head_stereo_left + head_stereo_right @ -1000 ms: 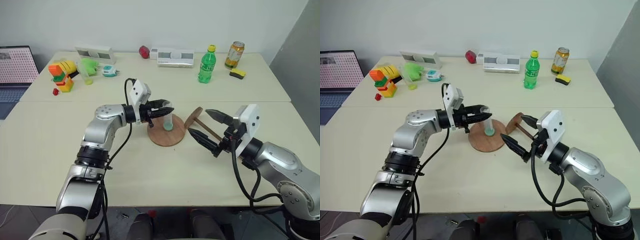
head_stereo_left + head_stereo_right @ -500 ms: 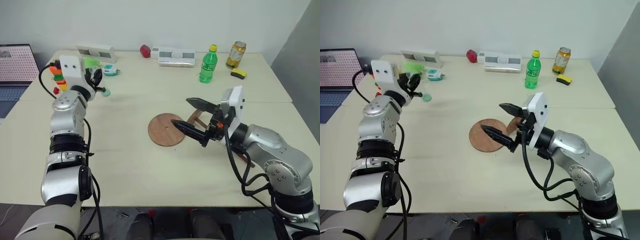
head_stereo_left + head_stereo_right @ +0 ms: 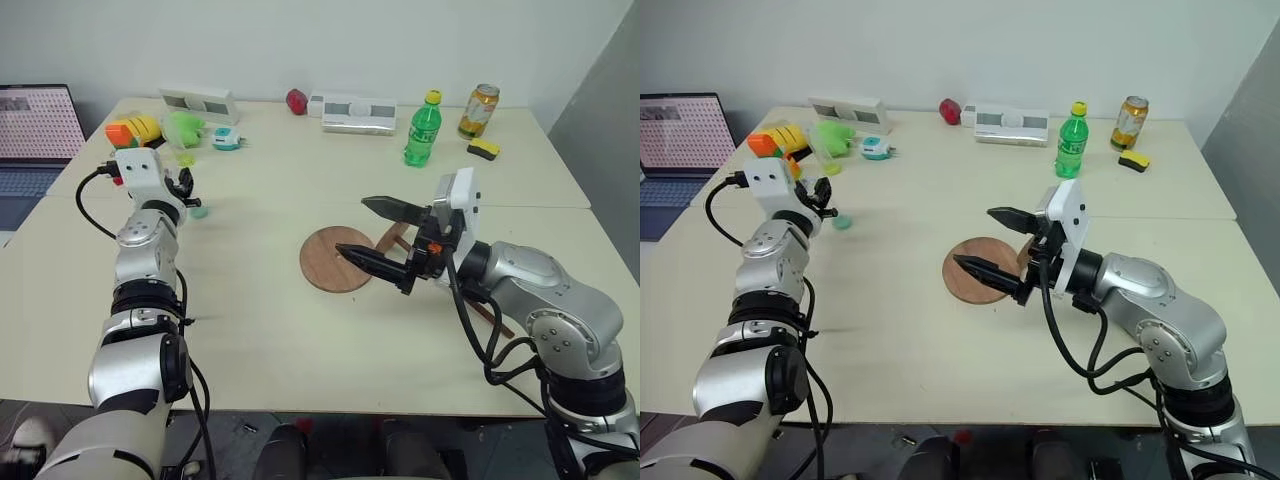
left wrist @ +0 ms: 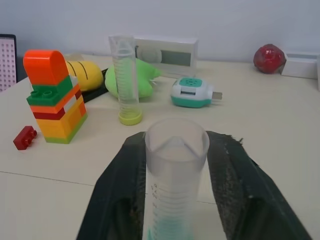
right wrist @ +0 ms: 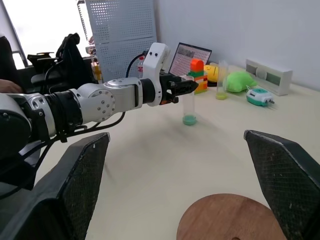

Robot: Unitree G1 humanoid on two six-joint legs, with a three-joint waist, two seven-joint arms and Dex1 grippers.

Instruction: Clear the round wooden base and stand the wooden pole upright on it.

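Observation:
The round wooden base (image 3: 335,262) lies bare at mid-table. My right gripper (image 3: 352,225) hovers open and wide over its right edge, empty. Behind that gripper lies the wooden pole, its small end disc (image 3: 392,237) tilted up beside the base and the rod (image 3: 497,322) running off under my right arm, mostly hidden. Far to the left, a clear tube with a green bottom (image 5: 189,107) stands on the table. My left gripper (image 4: 175,200) is around it, fingers (image 4: 120,195) open with a thin gap on each side.
Beyond the left gripper stand a second clear tube (image 4: 125,82), a coloured block tower (image 4: 52,95), a small red brick (image 4: 24,137), a green plush (image 4: 142,80) and a teal device (image 4: 192,92). A green bottle (image 3: 422,130), a can (image 3: 478,110) and white boxes (image 3: 358,110) line the back; a laptop (image 3: 35,125) sits far left.
My left arm swung the clear tube off the base to the table's far left and stood it there, its fingers easing apart. My right gripper moved left, over the base's right edge.

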